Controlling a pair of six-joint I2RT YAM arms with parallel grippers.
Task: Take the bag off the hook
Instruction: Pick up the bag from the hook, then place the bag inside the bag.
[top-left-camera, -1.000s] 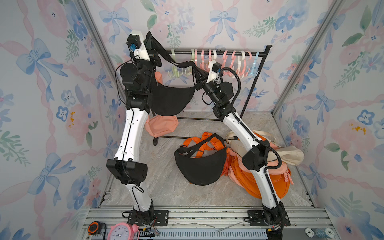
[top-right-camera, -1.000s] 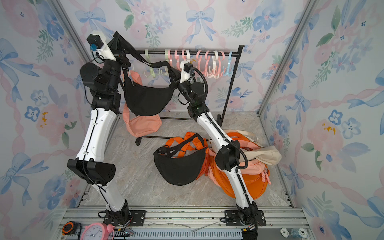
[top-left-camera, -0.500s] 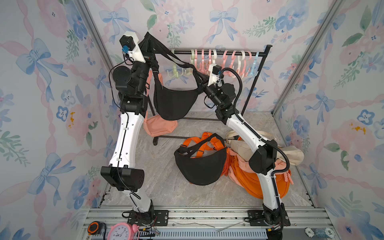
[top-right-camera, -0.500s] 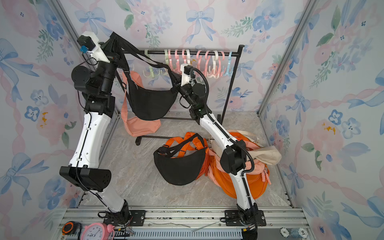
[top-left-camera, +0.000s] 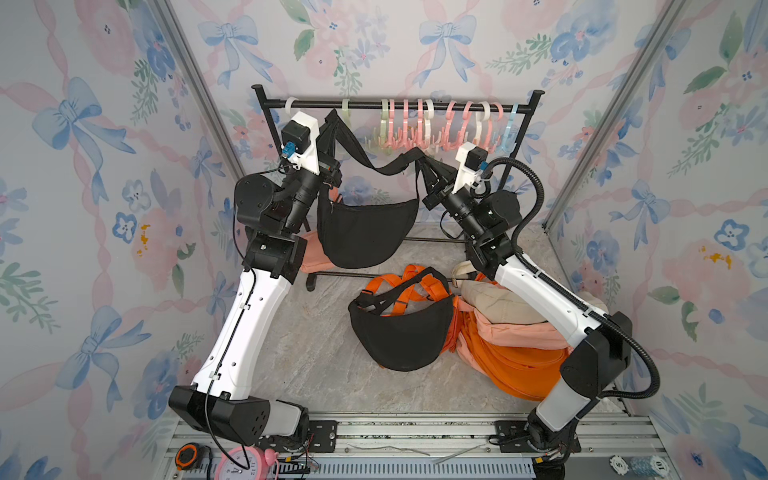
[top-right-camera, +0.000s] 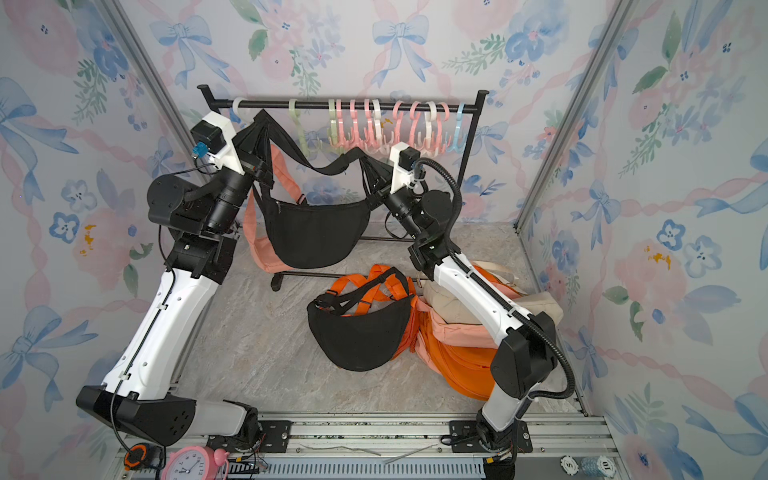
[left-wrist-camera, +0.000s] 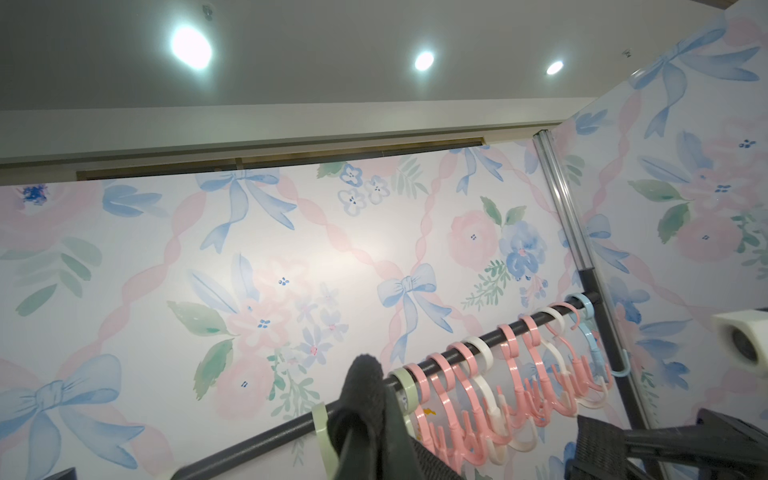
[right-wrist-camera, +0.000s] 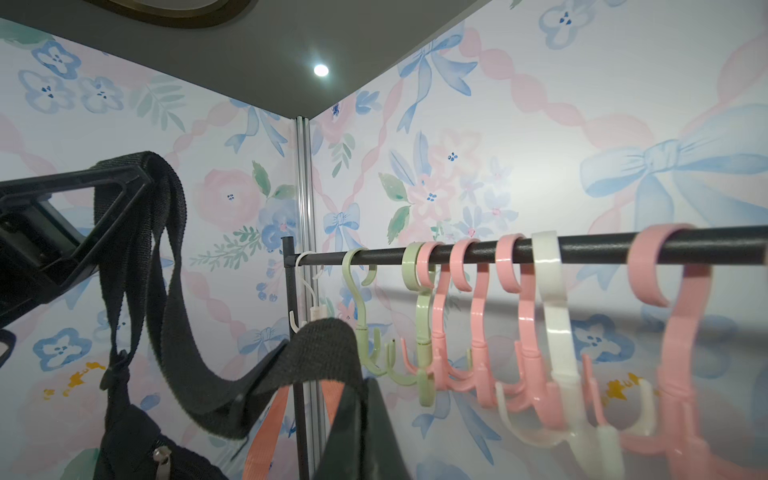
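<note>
Item one: black bag (top-left-camera: 365, 232), slung by its strap between both grippers

Location: in both top views I find the black bag (top-right-camera: 316, 237) hanging in the air in front of the rack, below the rail (top-left-camera: 395, 106) and above the floor (top-left-camera: 324, 365). Its strap (top-left-camera: 386, 169) rises from one end of the bag to the left gripper (top-left-camera: 331, 122), sags in the middle, climbs to the right gripper (top-left-camera: 424, 162) and drops to the bag's other end. The sag passes in front of the hooks (top-left-camera: 419, 129), lower than their prongs. In the right wrist view I read the strap (right-wrist-camera: 174, 332) as apart from them.

Tools: left gripper closed on a fold of strap, which pokes up past its tip in the left wrist view. Right gripper closed likewise, the strap arching over its tip.

Surroundings, as I list them:
- salmon bag (top-right-camera: 257, 241), hanging at the rack's left end behind the left arm; which hook bears it I cannot tell.
- second black bag (top-left-camera: 401, 336), lying on the floor.
- heap of bags (top-left-camera: 515, 365) in orange, peach and beige, just beside it, under the right arm.
- pink clock (top-left-camera: 239, 465) and tape measure (top-left-camera: 185, 455), at the near edge.
</note>
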